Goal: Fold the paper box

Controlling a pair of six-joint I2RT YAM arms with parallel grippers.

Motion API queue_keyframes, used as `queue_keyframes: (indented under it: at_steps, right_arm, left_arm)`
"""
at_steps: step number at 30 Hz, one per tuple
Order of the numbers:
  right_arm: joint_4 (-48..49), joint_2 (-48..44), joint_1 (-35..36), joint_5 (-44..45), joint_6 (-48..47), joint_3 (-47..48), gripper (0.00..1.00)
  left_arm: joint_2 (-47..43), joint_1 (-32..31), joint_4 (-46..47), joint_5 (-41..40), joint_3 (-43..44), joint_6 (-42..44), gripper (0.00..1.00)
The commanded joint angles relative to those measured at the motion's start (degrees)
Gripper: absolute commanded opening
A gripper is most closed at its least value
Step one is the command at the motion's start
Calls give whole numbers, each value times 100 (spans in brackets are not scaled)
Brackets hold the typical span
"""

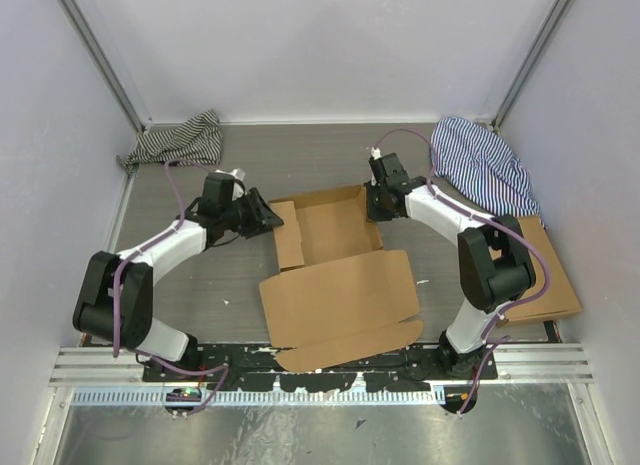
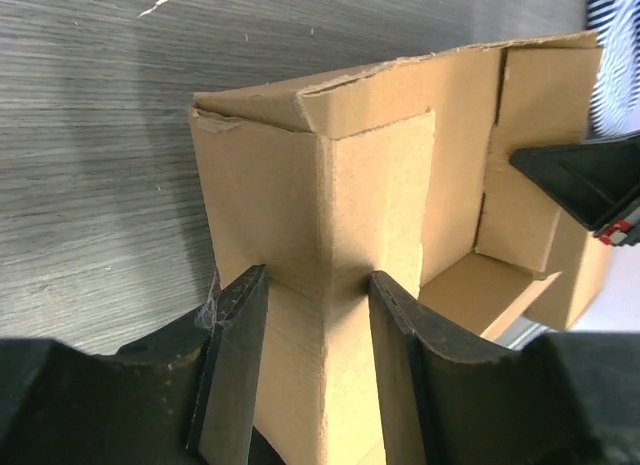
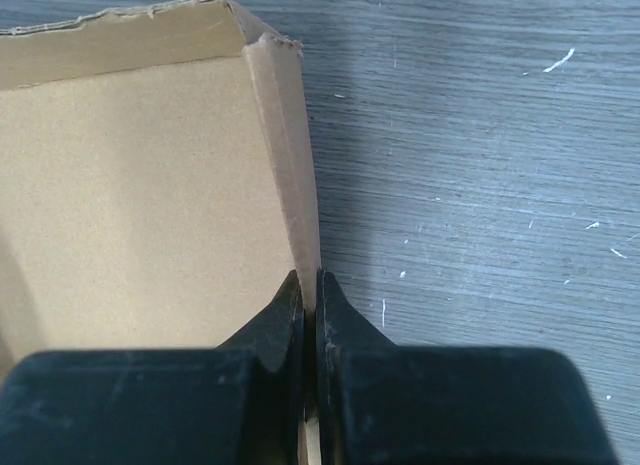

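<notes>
Right gripper (image 3: 310, 295) fingers pinch the paper box (image 1: 335, 275) wall; left gripper (image 2: 315, 295) fingers straddle its opposite corner, spread. A hard squeeze could crush that corner.

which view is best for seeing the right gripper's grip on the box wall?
Right wrist: the right gripper is pinched shut on the paper box side wall edge, filling the frame. Top external shows the right arm at the box's far right corner. Left wrist catches one dark fingertip at the right.
</notes>
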Motion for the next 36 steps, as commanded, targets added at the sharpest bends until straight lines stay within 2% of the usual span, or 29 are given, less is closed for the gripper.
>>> queue_keyframes:
  at_steps: [1,8,18,26,29,33,36]
  right_arm:
    - [148,77,234,-140,210,298,1]
    - [195,264,260,-138,182,209,1]
    - [284,417,257,-171,148,204,1]
    - [283,365,255,-33,93,127,1]
    - [256,352,255,85,87,99,1]
    - [219,314,267,253,78,50,1]
    - [226,313,265,289,78,36,1]
  left_arm:
    - [354,-486,-1223,-649,604,656,50]
    - [1018,-1081,-2311,-1527,1365,1124,50]
    - [1353,-1214,-2903,-2022,1641,1289,48]
    - [1689,-1458,-3622,-2856,2146,1366,30]
    - [1845,-1629,-4176,-3634,2498,1419,20]
    - [2339,-1940,-5293,-4983,3186,1461,1]
    - [2715,-2073,-5726,-5630,3483,1375,0]
